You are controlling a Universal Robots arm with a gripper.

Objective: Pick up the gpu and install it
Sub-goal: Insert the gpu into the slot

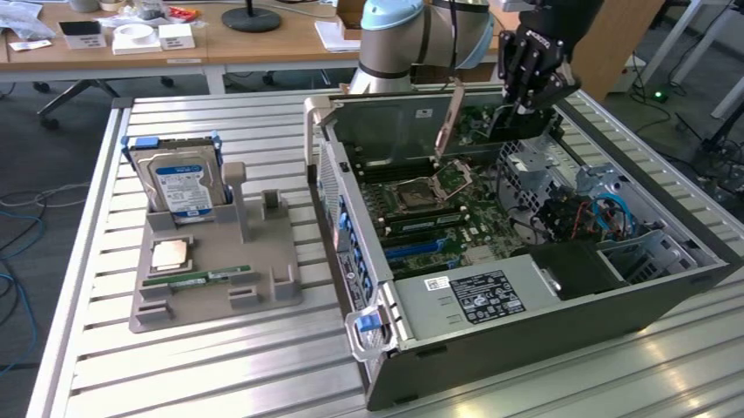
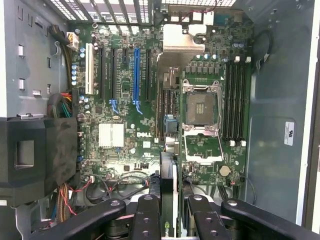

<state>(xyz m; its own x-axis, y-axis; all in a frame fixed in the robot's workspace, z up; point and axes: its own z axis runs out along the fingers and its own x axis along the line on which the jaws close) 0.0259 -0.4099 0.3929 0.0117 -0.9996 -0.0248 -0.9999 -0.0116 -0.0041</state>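
Observation:
The gpu [image 2: 168, 186] is a thin green card with a black cooler, seen edge-on between my fingers [image 2: 147, 216] in the wrist view. My gripper [image 2: 170, 222] is opening around it. In the exterior view my gripper [image 1: 529, 87] hangs over the far end of the open computer case [image 1: 511, 348], with the gpu [image 1: 517, 124] held upright just below it, above the motherboard [image 1: 448, 222]. The long blue card slot [image 2: 136, 75] lies bare on the board, well away from the card's edge. In the exterior view the blue slots [image 1: 419, 250] sit toward the near end of the case.
The open CPU socket [image 2: 202, 107] with its raised metal lever [image 1: 448, 122] is beside the card's path. A grey drive cage [image 2: 30, 155] and cables [image 1: 605, 213] fill one side of the case. A grey holder [image 1: 215, 300] bears a hard drive [image 1: 174, 178], a CPU chip [image 1: 172, 254] and a memory stick [image 1: 209, 277].

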